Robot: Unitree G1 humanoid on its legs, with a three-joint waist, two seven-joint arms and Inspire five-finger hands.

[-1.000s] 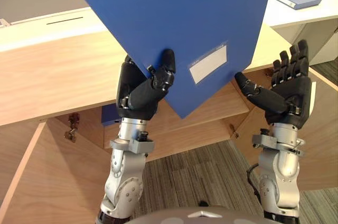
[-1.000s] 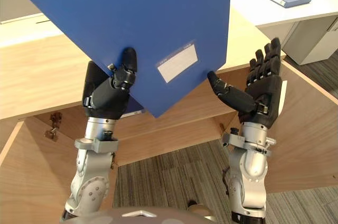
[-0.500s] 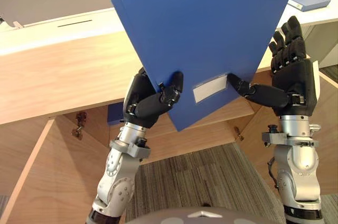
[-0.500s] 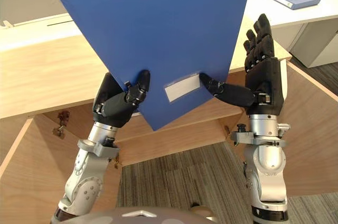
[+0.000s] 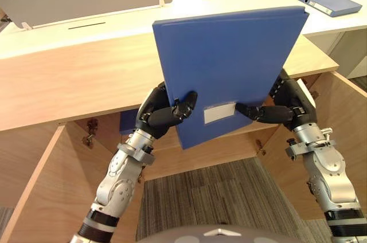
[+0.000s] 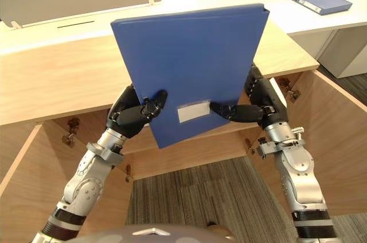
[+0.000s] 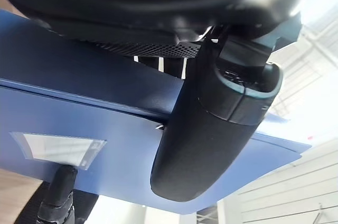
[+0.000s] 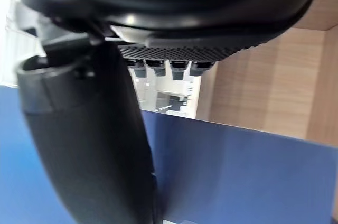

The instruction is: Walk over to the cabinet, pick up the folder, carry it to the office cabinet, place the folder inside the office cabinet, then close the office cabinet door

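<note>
I hold the blue folder [image 5: 229, 65] upright in the air in front of the office cabinet [image 5: 69, 82], above its open compartment. My left robot hand [image 5: 163, 114] pinches the folder's 7 o'clock corner, thumb on the front cover. My right robot hand [image 5: 281, 108] is still open around the 5 o'clock edge, beside the white label [image 5: 219, 113]. The left door [image 5: 46, 197] and right door [image 5: 344, 128] stand open. A second folder [image 5: 330, 2] lies on the white surface [image 5: 229, 5] at 1 o'clock. My worry is that my only grip sits low, so the tall cover may tip or slip, and on the way down it could catch the cabinet top's edge.
</note>
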